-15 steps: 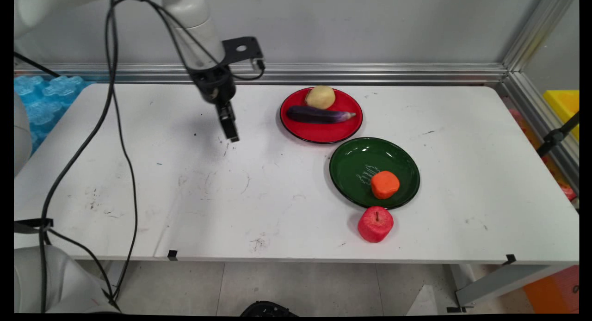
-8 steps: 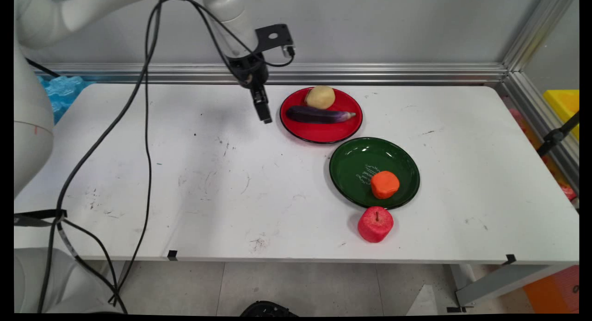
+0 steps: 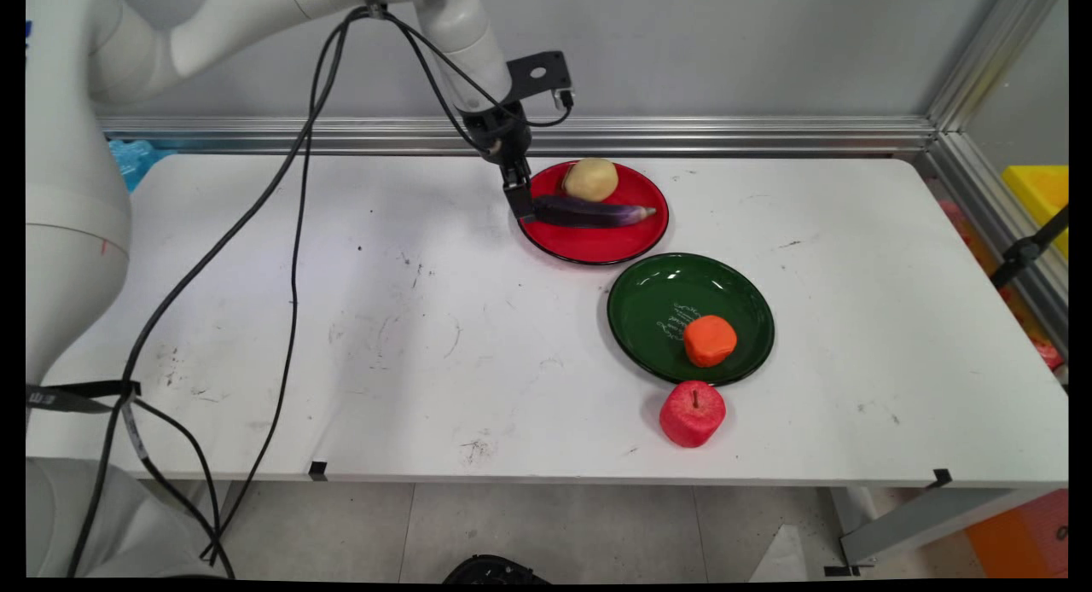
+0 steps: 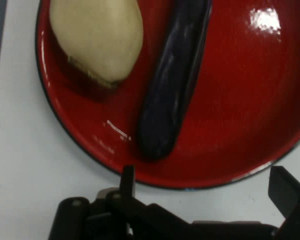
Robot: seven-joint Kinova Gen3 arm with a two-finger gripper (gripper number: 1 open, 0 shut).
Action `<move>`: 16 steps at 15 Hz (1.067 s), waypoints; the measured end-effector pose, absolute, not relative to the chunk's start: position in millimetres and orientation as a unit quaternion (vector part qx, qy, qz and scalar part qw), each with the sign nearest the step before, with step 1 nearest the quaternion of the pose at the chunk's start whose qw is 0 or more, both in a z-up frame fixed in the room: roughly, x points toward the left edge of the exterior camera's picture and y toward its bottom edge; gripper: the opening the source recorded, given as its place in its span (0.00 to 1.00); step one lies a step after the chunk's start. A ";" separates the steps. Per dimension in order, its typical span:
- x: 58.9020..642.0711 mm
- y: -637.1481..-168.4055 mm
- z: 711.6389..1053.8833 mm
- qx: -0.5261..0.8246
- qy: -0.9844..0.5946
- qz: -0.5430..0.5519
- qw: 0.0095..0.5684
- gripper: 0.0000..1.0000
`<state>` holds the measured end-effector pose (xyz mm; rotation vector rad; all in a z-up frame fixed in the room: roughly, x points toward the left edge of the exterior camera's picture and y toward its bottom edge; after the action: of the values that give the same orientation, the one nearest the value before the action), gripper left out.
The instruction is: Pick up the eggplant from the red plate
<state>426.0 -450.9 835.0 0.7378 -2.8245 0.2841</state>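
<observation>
— Hand view: the red plate (image 4: 230, 150) runs off the top and right edges, so only part of its rim shows, and the eggplant (image 4: 172, 85) loses its far end past the top edge
— Same for the potato (image 4: 97, 37), clipped at the top (its underside sits in shadow). And the main view?
— The gripper (image 3: 520, 201) stands in front of the eggplant's (image 3: 589, 211) blunt end and the plate's (image 3: 597, 246) left rim, hiding both
— White marks inside the green plate (image 3: 657, 293) are too small to read

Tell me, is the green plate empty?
No. The green plate holds one orange fruit near its front edge.
</observation>
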 end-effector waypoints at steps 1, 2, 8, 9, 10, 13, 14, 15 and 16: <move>425.3 -454.4 830.2 0.245 -0.959 0.095 0.108 1.00; 424.3 -457.8 826.3 0.238 -0.960 0.095 0.111 1.00; 420.4 -474.5 804.1 0.209 -0.965 0.097 0.125 1.00; 420.0 -476.4 800.9 0.205 -0.966 0.097 0.127 1.00; 419.8 -478.2 797.6 0.202 -0.966 0.097 0.129 1.00; 419.6 -481.7 791.9 0.197 -0.967 0.097 0.131 1.00; 419.6 -482.5 790.5 0.196 -0.967 0.097 0.132 1.00; 419.4 -483.9 788.4 0.194 -0.967 0.097 0.133 1.00; 419.3 -485.1 786.7 0.192 -0.967 0.097 0.134 1.00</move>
<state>419.3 -485.1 786.7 0.5571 -2.8038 0.2818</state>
